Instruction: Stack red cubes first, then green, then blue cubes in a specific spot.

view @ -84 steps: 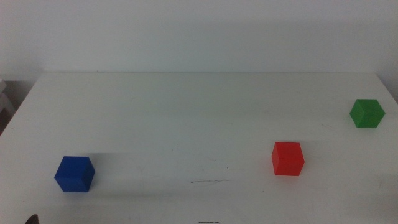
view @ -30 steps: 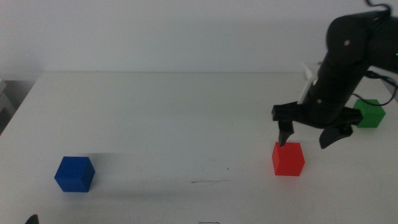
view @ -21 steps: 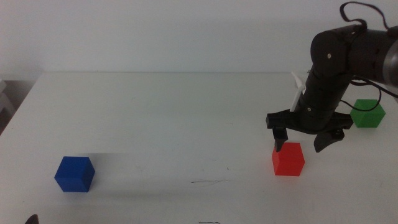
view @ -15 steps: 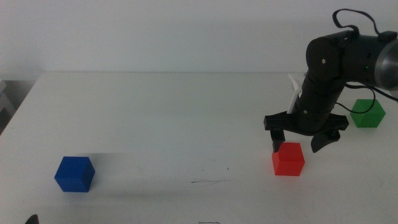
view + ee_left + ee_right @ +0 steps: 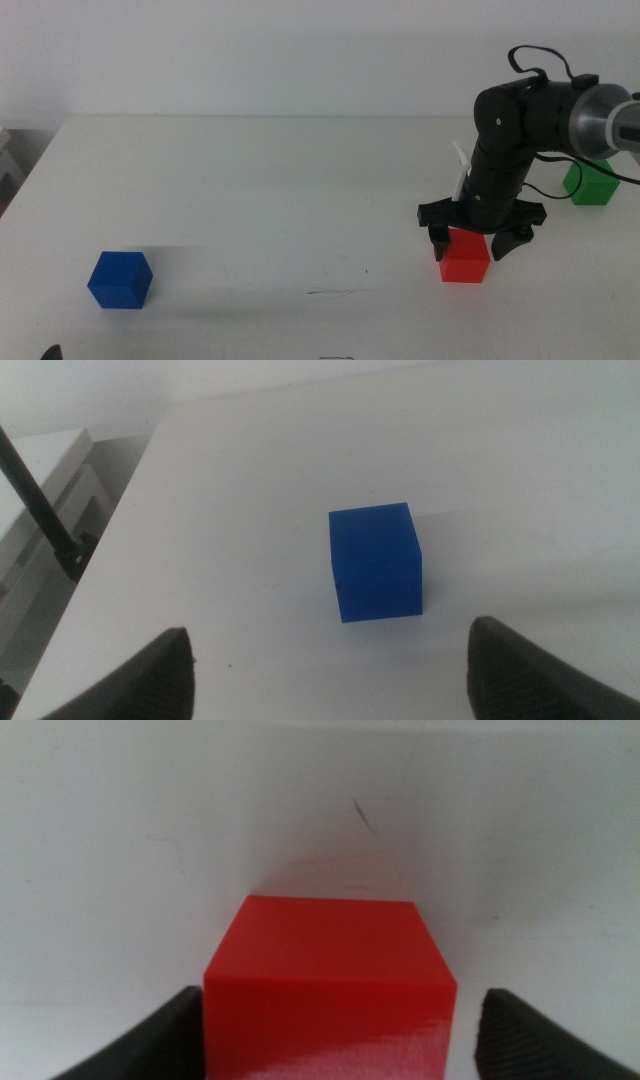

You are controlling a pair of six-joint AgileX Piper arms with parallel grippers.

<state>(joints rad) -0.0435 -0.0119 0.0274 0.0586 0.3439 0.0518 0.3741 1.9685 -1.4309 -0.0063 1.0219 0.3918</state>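
The red cube (image 5: 464,258) sits on the white table (image 5: 260,190) toward the right side of the middle view, resting flat on the surface. The right gripper (image 5: 478,240) is lowered around its upper part, jaws spread wide, one on each side of the cube; the right wrist view shows a gap between the red cube (image 5: 330,988) and the right jaw only, so nothing is grasped. The dark arm rises behind it and leans off to the right. Beyond the arm, near the table's right edge, the green cube (image 5: 591,185) is partly hidden by it. A thin dark line mark (image 5: 337,292) lies on the tabletop to the left of the red cube, well apart from it. The blue cube (image 5: 119,279) stands far off on the left side. The left gripper (image 5: 330,660) hovers near the blue cube (image 5: 375,562), jaws wide apart and empty.
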